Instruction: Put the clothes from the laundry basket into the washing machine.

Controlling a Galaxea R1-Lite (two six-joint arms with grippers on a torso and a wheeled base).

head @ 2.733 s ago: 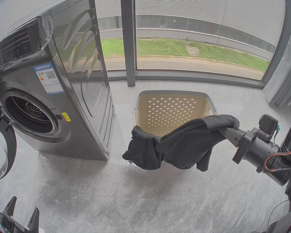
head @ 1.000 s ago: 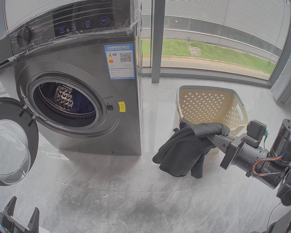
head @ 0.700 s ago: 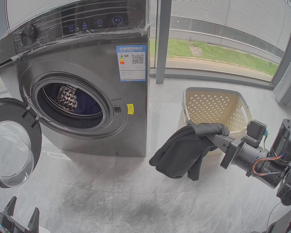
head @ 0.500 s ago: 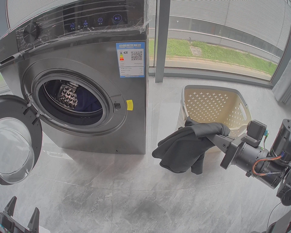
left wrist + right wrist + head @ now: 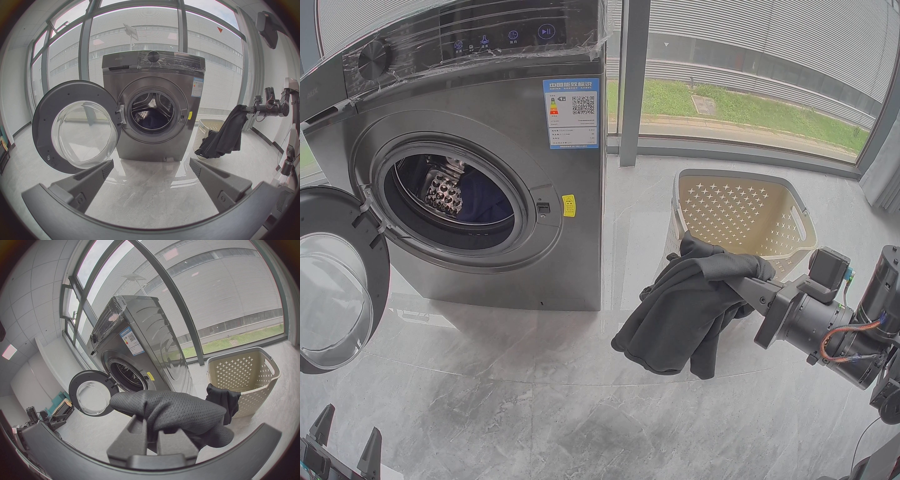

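- Hanging from the right gripper (image 5: 745, 284), the dark garment (image 5: 681, 312) droops in one long fold clear of the floor. It sits in front of the laundry basket (image 5: 737, 176). It is probably held this high so the tail does not drag on the tiles.
- In the right wrist view the gripper's fingers (image 5: 131, 440) are pressed together on a bunched fold near the garment's top. The cloth spills over them, so the weight hangs to either side of the pinch.
- The garment's far end lies across the basket's near rim; whether it touches the rim I cannot tell.
- What shows of the basket's inside looks bare, so this is likely the last piece to go over.
- The washing machine stands just beside the basket, on the robot's left. Its round door (image 5: 334, 294) is swung wide to the left, which leaves the drum opening (image 5: 456, 200) free for loading.
- Some dark blue cloth (image 5: 484, 203) already lies in the drum.
- The left gripper (image 5: 351, 420) sits low and close to the robot. Its jaws are spread and empty, well apart from the path to the drum.
- The carry to the opening calls for care, since the loose tail could snag on the door or its seal.
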